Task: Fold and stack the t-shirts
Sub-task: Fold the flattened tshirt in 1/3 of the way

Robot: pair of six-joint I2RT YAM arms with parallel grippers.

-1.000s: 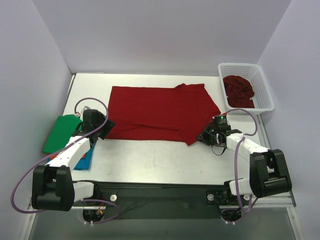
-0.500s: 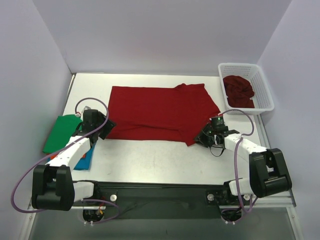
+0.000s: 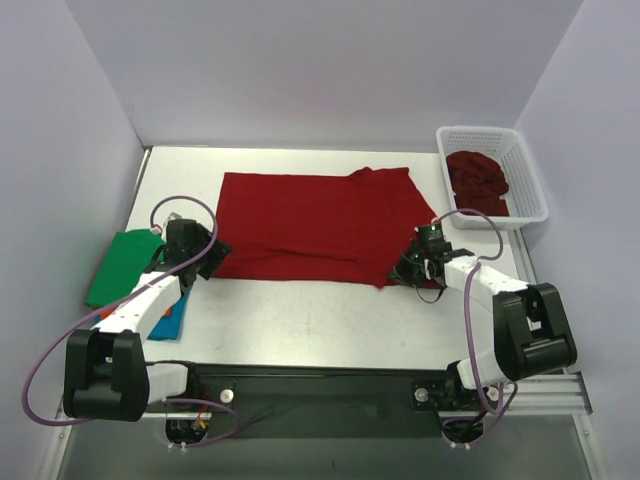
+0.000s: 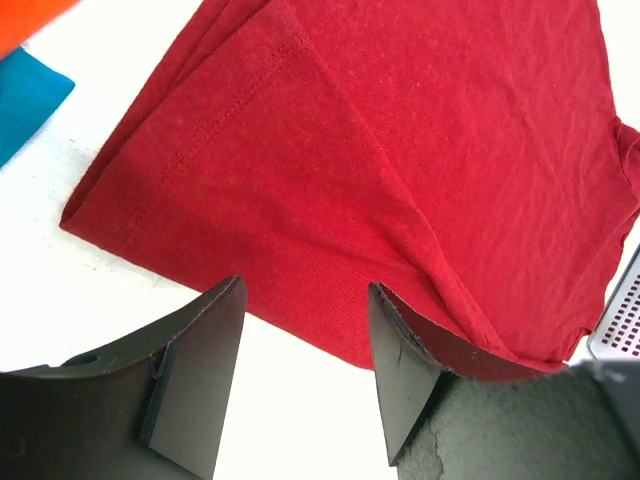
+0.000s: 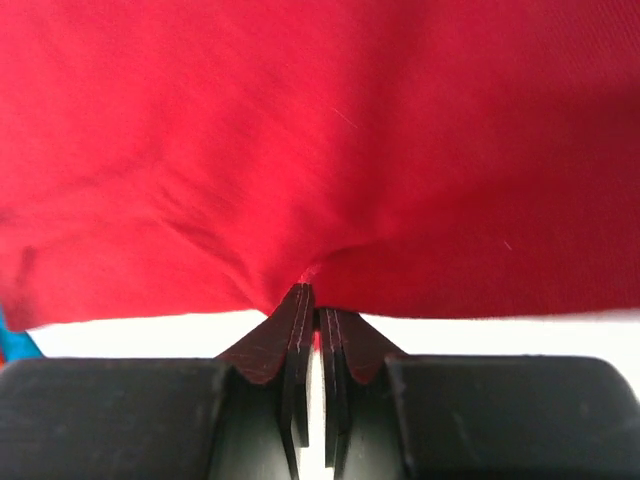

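Note:
A dark red t-shirt (image 3: 315, 225) lies spread flat across the middle of the table; it fills the left wrist view (image 4: 400, 150) and the right wrist view (image 5: 320, 140). My right gripper (image 3: 408, 268) is shut on the shirt's near right edge, and the cloth puckers at the fingertips (image 5: 314, 300). My left gripper (image 3: 205, 258) is open at the shirt's near left corner, with the hem just beyond its fingers (image 4: 200, 370). Green (image 3: 122, 265) and blue (image 3: 170, 322) folded shirts lie at the left. Another dark red shirt (image 3: 478, 180) lies crumpled in the basket.
A white mesh basket (image 3: 528, 180) stands at the back right; its corner shows in the left wrist view (image 4: 622, 320). An orange patch (image 4: 30, 20) and a blue one (image 4: 25, 105) show at the left. Lavender walls close in the table.
My right gripper has slid left and slightly away to the shirt's near right edge and now pinches it. The left arm has not moved.

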